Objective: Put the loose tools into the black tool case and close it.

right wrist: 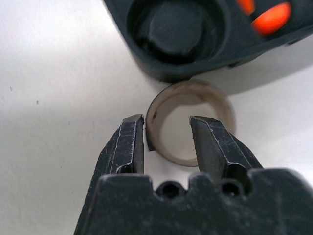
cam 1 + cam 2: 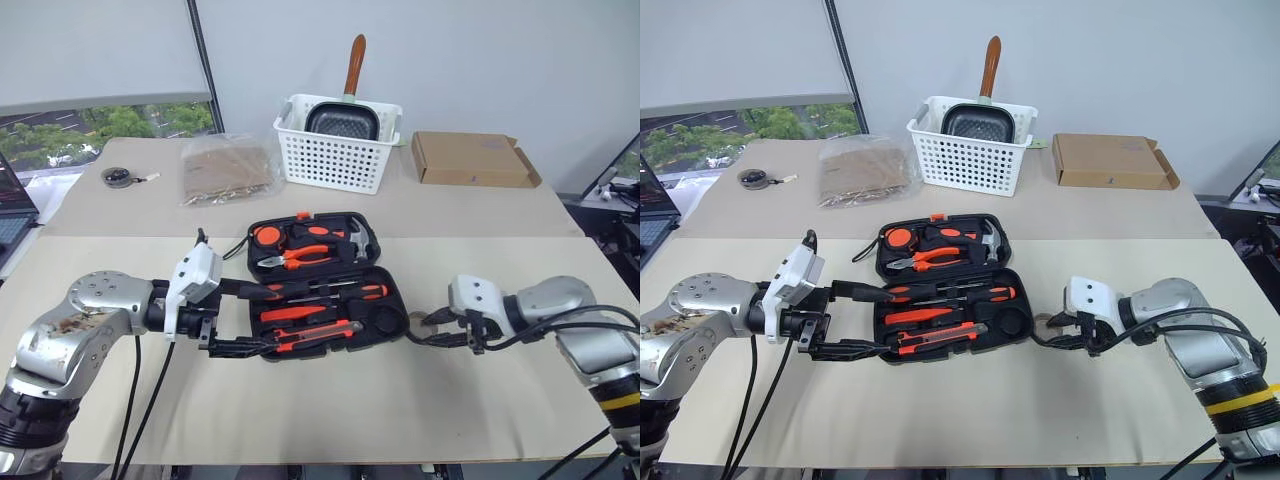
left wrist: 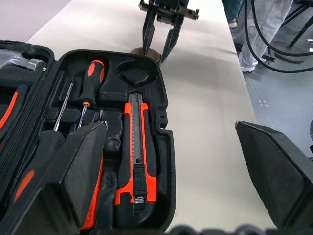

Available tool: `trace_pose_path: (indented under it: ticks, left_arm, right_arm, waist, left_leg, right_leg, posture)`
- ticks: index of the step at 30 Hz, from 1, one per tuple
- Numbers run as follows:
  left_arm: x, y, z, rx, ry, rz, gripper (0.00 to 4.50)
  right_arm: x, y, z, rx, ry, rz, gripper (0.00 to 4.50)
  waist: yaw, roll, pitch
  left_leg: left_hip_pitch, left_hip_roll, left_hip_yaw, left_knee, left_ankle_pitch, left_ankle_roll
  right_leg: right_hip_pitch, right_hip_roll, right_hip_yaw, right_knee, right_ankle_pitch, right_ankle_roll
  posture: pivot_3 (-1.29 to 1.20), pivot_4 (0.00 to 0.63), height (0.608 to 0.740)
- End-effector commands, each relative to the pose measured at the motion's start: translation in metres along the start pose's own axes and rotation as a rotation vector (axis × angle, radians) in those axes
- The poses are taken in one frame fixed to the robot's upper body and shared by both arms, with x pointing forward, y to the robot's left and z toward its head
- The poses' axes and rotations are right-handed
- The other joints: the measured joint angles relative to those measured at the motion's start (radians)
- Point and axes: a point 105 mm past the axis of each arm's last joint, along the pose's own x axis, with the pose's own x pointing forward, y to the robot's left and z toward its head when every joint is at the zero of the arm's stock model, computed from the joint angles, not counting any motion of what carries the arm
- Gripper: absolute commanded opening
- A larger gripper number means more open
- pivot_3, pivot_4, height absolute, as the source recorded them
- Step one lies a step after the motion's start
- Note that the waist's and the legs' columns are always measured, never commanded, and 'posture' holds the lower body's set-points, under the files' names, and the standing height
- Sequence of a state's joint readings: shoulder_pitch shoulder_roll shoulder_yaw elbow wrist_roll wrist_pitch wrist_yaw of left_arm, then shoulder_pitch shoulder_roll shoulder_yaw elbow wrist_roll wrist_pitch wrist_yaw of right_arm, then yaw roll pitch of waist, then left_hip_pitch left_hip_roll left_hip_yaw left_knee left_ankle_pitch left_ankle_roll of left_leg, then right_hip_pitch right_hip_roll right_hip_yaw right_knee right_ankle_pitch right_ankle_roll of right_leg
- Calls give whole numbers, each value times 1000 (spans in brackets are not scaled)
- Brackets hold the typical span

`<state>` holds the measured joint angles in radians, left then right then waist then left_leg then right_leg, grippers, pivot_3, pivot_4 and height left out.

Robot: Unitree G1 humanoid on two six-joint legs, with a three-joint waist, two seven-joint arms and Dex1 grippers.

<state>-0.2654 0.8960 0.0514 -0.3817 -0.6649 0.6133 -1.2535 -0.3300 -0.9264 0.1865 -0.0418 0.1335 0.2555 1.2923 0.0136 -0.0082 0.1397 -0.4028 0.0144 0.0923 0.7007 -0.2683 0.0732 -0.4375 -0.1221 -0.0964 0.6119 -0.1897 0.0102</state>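
Case: the black tool case (image 2: 318,290) lies open at centre frame on the bench (image 2: 330,400), lid half toward the top of the frame, tray half nearer the bottom
Contents: the loose tools sit in the moulded recesses; the utility knife (image 3: 137,147) lies along the tray's near edge, the screwdrivers (image 2: 320,292) above it
Ring: a brownish tape-like ring (image 1: 188,122) lies on the bench touching the tray's right corner, beside an empty round recess (image 1: 176,29)
Right end effector: right end effector (image 1: 166,134), right of centre, fingers partly spread, one finger outside the ring's wall and one inside; whether they pinch it yet cannot be told
Left end effector: left end effector (image 3: 171,171), left of centre, fingers spread wide, one fingertip over the tray's left end, holding nothing
Step in hand: judged to be picking up the ring to seat it in the round recess
Method advice: pinch the ring wall squarely, lift it over the tray rim, lower it flat into the recess
Risk: a skewed pinch may flip the ring or nudge the case
Remaining: lid not yet closed, latch not yet fastened
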Motion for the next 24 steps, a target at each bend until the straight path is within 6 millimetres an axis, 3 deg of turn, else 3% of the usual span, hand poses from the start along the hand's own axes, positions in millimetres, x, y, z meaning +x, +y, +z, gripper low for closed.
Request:
trace_pose_path:
  ticks: [1, 3, 5, 6, 10, 14, 18, 24]
  left_arm:
    - [0, -3, 5, 42, 1, -10, 4500]
    - [0, -2, 5, 42, 1, -10, 4500]
    - [0, -2, 4, 42, 2, -10, 4500]
    - [0, -2, 4, 42, 2, -10, 4500]
    - [1, -2, 3, 43, 2, -19, 4500]
    - [2, -3, 3, 45, 2, -30, 4500]
    - [1, -2, 3, 47, 6, -32, 4500]
    - [1, -2, 3, 55, 9, -36, 4500]
  right_arm:
    - [-3, -3, 4, -30, -4, -18, 1306]
    - [-4, -2, 3, -26, 1, -14, 829]
    - [-4, -2, 3, -25, 3, -13, 78]
    - [-4, -2, 3, -25, 2, -13, 20]
    - [-9, -3, 6, -20, -6, -27, 20]
    - [-29, -19, 14, -43, 4, -94, 20]
    - [-36, -29, 41, -101, -47, -115, 20]
    - [-11, -6, 77, -157, -141, 25, 20]
  waist:
    - [0, 0, 0]
    - [0, 0, 0]
    - [0, 0, 0]
    - [0, 0, 0]
    - [0, 0, 0]
    - [0, 0, 0]
    - [-3, 0, 0]
    - [-1, 0, 1]
  left_leg:
    - [0, 0, 0, 0, 0, 0]
    - [0, 0, 0, 0, 0, 0]
    - [0, 0, 0, 0, 0, 0]
    - [0, 0, 0, 0, 0, 0]
    - [0, 0, 0, 0, 0, 0]
    - [0, 0, 0, 0, 0, 0]
    - [0, 0, 1, 0, 0, 0]
    - [1, 1, 0, -3, 1, -2]
  right_leg:
    - [0, 0, 0, 0, 0, 0]
    - [0, 0, 0, 0, 0, 0]
    - [0, 0, 0, 0, 0, 0]
    - [0, 0, 0, 0, 0, 0]
    - [0, 0, 0, 0, 0, 0]
    - [0, 0, 0, 0, 0, 0]
    - [-1, 0, 0, 0, 0, -1]
    - [-1, 1, -1, 0, 0, -2]
  posture:
    - [0, 150, 700]
    - [0, 150, 700]
    - [0, 150, 700]
    - [0, 150, 700]
    - [0, 150, 700]
    - [0, 150, 700]
    - [0, 150, 700]
    - [0, 150, 700]
